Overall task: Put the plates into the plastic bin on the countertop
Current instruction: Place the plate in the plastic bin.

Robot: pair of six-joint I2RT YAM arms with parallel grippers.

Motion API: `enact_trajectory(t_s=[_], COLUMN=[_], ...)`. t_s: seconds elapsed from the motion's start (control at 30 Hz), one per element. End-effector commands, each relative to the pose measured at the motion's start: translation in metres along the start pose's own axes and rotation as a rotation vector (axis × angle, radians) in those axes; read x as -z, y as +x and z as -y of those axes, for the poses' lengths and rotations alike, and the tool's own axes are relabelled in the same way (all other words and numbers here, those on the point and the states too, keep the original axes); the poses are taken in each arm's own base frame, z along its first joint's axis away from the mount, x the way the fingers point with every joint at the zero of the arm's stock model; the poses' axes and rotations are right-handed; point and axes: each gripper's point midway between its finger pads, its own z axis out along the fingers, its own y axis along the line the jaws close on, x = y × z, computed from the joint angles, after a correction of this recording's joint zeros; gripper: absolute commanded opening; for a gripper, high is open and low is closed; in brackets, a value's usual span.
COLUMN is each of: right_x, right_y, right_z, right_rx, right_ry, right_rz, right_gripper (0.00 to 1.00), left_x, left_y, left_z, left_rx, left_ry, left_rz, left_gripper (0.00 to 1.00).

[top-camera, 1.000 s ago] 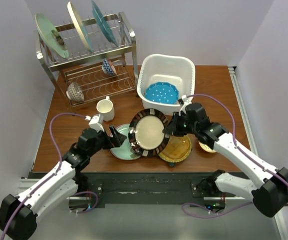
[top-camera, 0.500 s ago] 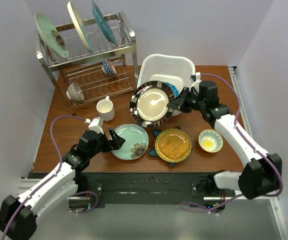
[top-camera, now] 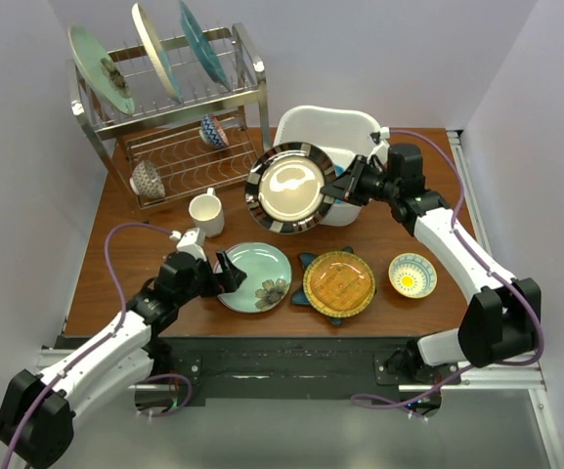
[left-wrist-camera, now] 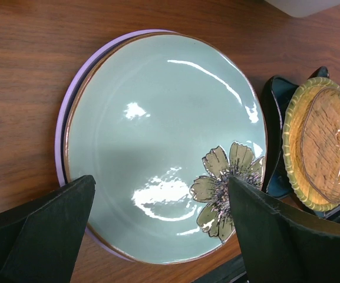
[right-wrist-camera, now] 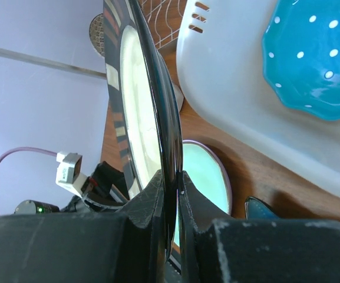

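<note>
Cream plate (top-camera: pixel 289 188), pinched by right claw (top-camera: pixel 345 186), now off tabletop (top-camera: pixel 101 259), apparently at rim of bin (top-camera: pixel 326 119); release next. Left claw (top-camera: pixel 229 274) wide, empty.

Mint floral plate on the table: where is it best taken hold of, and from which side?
Probably by the rim facing the left arm, coming in from that side. The mint floral plate lies flat on a lavender plate, so only its thin edge offers a pinch. The amber plate crowds its right side, while the open left gripper hangs over the near rim.
</note>
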Motion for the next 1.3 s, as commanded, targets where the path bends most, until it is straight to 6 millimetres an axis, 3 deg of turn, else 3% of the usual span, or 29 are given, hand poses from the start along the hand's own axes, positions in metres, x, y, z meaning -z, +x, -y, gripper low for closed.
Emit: enact_trajectory(t_s=[0.0, 0.23, 0.63, 1.27], right_x=[0.022, 0.013, -0.001, -0.012], right_y=[-0.062, -0.089, -0.148, -0.169], right_z=[-0.076, -0.073, -0.05, 0.019], right_rx=[0.108, 0.099, 0.08, 0.016], right_ry=[-0.214, -0.191, -0.117, 0.026], right_rz=[0.178, 0.218, 0.308, 0.344], right_gripper=[0.0, 0.0, 0.0, 0.0], left_x=[-0.002, -0.007, 0.008, 0.017], left_y=[-0.026, -0.019, -0.018, -0.013], left_z=[0.028, 0.032, 0.021, 0.013], left_rx=[-0.033, -0.026, -0.036, -0.02], left_ry=[0.084, 0.117, 0.076, 0.041], left_rz=[0.053, 0.03, 0.048, 0.036], left_gripper=[1.0, 1.0, 1.0, 1.0])
